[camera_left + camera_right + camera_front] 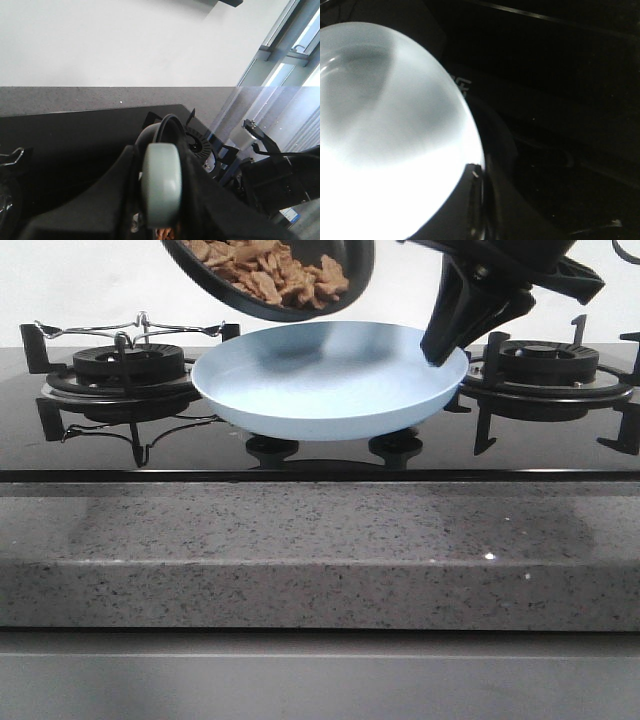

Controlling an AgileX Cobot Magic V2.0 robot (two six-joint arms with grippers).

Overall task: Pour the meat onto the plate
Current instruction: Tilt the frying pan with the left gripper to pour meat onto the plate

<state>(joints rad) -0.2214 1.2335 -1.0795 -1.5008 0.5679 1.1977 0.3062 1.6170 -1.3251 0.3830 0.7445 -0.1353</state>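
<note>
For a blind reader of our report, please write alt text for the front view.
A tilted black round frying pan full of small reddish-brown meat pieces hangs over an empty pale-blue shallow plate, whose right rim a black robot hand grips above a black gas stove.

A speckled grey stone worktop [320,560] fills the lower half of the front view, carrying a glossy black gas hob [90,445] before a plain white wall [80,285], while bright windows [300,45] occupy the left wrist view's upper right.
</note>
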